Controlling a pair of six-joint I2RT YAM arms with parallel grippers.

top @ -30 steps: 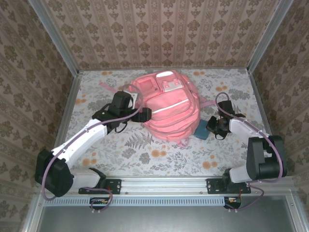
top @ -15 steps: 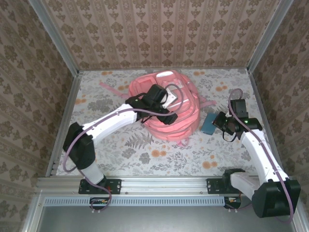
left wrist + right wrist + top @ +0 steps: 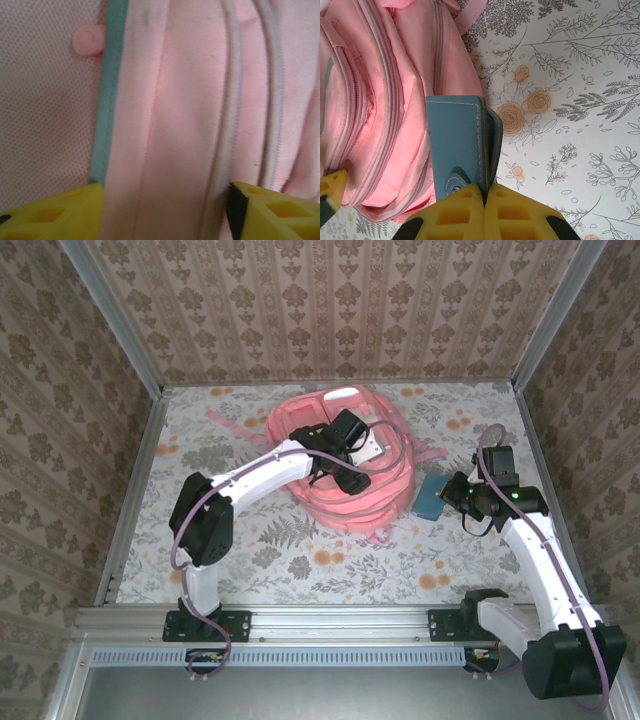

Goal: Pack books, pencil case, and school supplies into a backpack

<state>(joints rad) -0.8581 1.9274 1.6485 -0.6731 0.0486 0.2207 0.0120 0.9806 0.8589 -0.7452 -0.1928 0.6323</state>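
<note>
The floral table (image 3: pixel 300 550) fills the middle of the overhead view, with patterned walls around it. The pink backpack (image 3: pixel 385 488) lies at the centre of the frame, slightly above the middle, straps trailing to its upper left and lower right. In the right wrist view the backpack (image 3: pixel 380 100) takes up the left half, its zips running top to bottom.

The left arm (image 3: pixel 250 480) reaches from the lower left up and across the backpack. The left gripper (image 3: pixel 352 478) hangs over the middle of the bag. In its own camera the two yellow fingers (image 3: pixel 50 215) sit in the bottom corners, spread apart, so the left gripper (image 3: pixel 165 210) is released. Pink backpack fabric (image 3: pixel 170 125) shows in the gap; whether the fingers touch it I cannot tell. A teal trim (image 3: pixel 107 100) runs down the left of that frame and two zips (image 3: pixel 230 100) down the right.

The right arm (image 3: pixel 540 550) rises along the right side of the overhead frame. A teal pouch (image 3: pixel 432 498) is held up off the table just right of the backpack. The right gripper (image 3: pixel 452 498) is clenched on the pouch's near end. In the right wrist view the right gripper (image 3: pixel 485 195) pinches the pouch (image 3: pixel 457 140) at bottom centre, beside a snap button (image 3: pixel 454 181)
</note>
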